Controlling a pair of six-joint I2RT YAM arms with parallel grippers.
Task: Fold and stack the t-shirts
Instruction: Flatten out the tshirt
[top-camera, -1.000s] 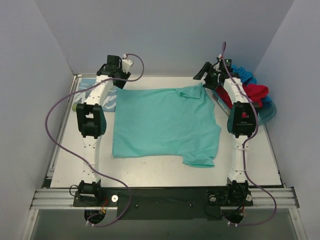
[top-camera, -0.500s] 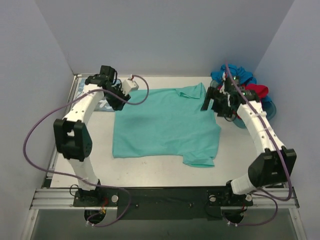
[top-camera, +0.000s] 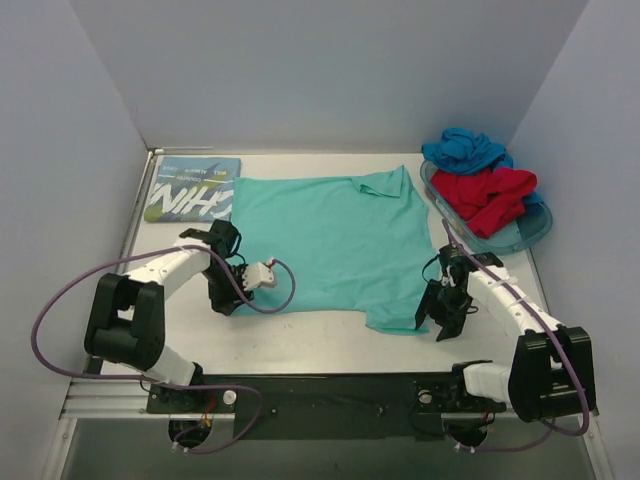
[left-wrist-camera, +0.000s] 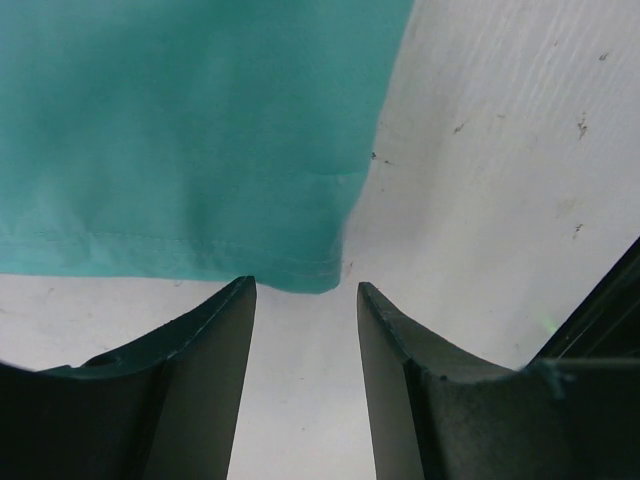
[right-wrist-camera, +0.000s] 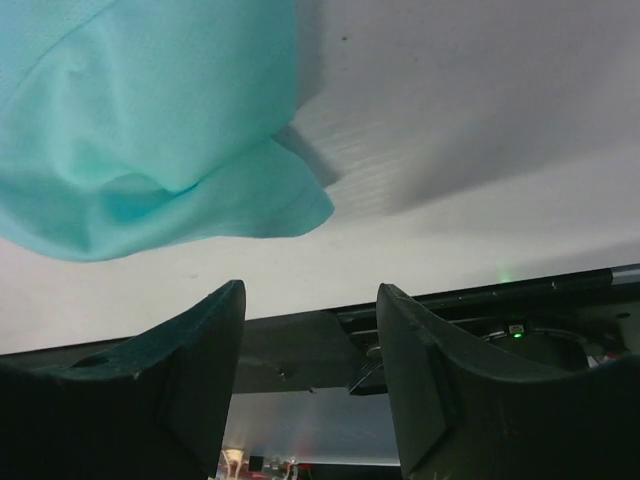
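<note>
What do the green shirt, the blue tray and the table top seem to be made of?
The green shirt looks like soft, matte cloth: it lies limp and has a stitched hem. The blue tray seems to be translucent plastic, with a thin, smooth rim. The table top looks hard, pale and matte, with small scuffs; its material is unclear.

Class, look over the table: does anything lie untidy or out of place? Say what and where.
The red t-shirt and bright blue t-shirt lie crumpled in a heap on the plastic tray at the far right. The mint-green t-shirt is spread mostly flat, but its near right sleeve is rumpled.
</note>
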